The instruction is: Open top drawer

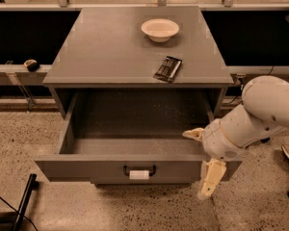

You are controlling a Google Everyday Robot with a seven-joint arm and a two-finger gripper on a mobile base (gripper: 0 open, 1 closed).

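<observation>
Progress looks close to complete: the top drawer point(130, 129) stands far out from the cabinet, its bare grey floor open to view almost to the back wall, so the opening itself appears done. What seems left, at most, is for the arm to let go and draw clear. The gripper point(204, 155) sits at the right end of the drawer's front panel. Its jaws are spread apart, one pale finger point(194, 134) reaching over the rim into the drawer and the other hanging down outside, in front of the panel. Whether they press on the panel cannot be told. As for writing, the dark handle carries a small white tag point(139, 174), but nothing on it can be read. On the tabletop point(111, 52) lie a dark flat packet point(167, 68) with no legible print and a plain white bowl point(160, 29) with no marking.
</observation>
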